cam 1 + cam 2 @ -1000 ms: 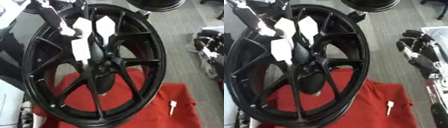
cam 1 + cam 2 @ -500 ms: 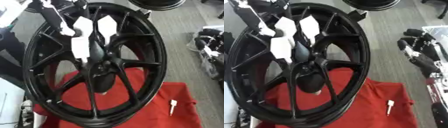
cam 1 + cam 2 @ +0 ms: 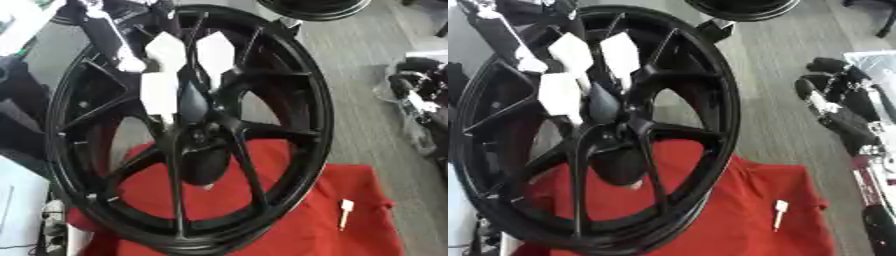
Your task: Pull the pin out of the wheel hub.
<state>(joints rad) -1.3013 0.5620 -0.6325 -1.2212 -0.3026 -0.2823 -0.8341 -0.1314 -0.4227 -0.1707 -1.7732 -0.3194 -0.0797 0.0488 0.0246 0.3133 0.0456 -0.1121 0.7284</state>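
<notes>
A big black spoked wheel (image 3: 289, 75) stands tilted on a red cloth (image 3: 289, 220). My left hand (image 3: 166, 95) comes in from the upper left and reaches over the upper-left part of the wheel. Its dark fingers (image 3: 214, 52) are by the upper-left one of three white pins standing in the wheel near the hub, holding nothing that I can see. A small white pin (image 3: 345, 211) lies loose on the cloth at the lower right, apart from the wheel. My right hand (image 3: 833, 102) hangs idle at the right edge, over the floor, its fingers relaxed.
A second dark rim (image 3: 315, 7) shows at the top edge. Grey floor (image 3: 367, 60) runs along the right of the wheel. A pale box or panel (image 3: 17, 210) sits at the lower left beside the wheel.
The wheel has turned a little clockwise. The left hand stays at the upper left of the wheel, by the white pins, and the loose pin lies at the same spot on the cloth.
</notes>
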